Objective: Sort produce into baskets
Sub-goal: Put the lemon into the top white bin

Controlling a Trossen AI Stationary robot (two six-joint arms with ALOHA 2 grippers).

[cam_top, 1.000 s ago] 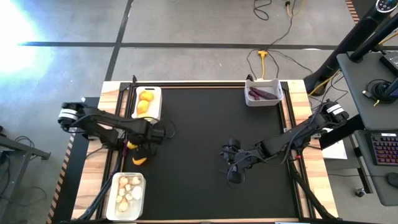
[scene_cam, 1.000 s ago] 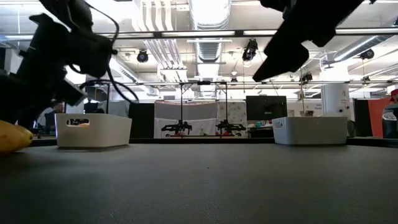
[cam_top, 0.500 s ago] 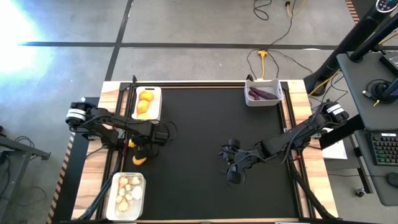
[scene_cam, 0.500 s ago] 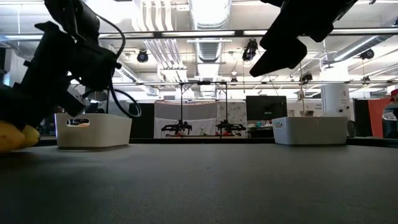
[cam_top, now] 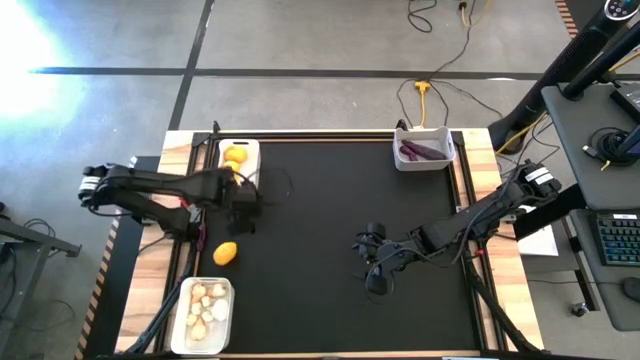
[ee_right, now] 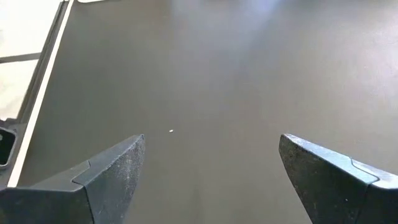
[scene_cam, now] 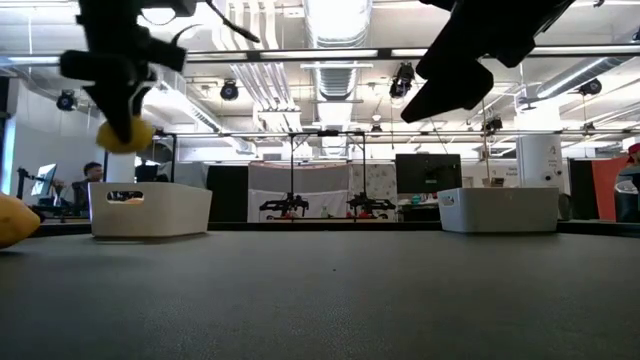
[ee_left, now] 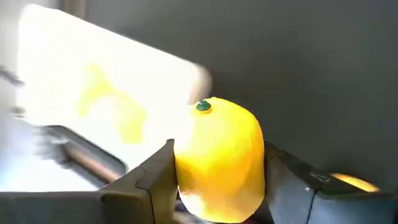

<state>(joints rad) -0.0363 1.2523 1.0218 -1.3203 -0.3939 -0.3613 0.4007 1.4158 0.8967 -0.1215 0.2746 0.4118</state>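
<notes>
L arm reaches across the table's left side from its base at the left edge, forearm roughly level, wrist near the lemon bin [cam_top: 237, 165]. L gripper [cam_top: 243, 200] is up off the mat, clamped on a lemon [ee_left: 219, 158]; fingers [ee_left: 149, 180] press both sides of the fruit, green stem nub on top. In low view the held lemon [scene_cam: 124, 135] hangs well above the mat, above bin height.

R arm comes in from the right edge, bent low over mid-table; R gripper [cam_top: 374, 270] over bare mat [ee_right: 205, 74], jaws spread wide, nothing between them.

Lemon bin at back left holds 2 lemons. A 2nd loose lemon [cam_top: 226, 253] lies on the mat near the front-left bin [cam_top: 204, 314], which holds the beige lumps. Purple pieces sit in the back-right bin [cam_top: 425, 148].

Vs 1 s ago: L gripper was down at the mat by the loose lemons, wider; it has since closed on one, lifted it and swung toward the lemon bin. One lemon left on the mat. R arm unchanged.
</notes>
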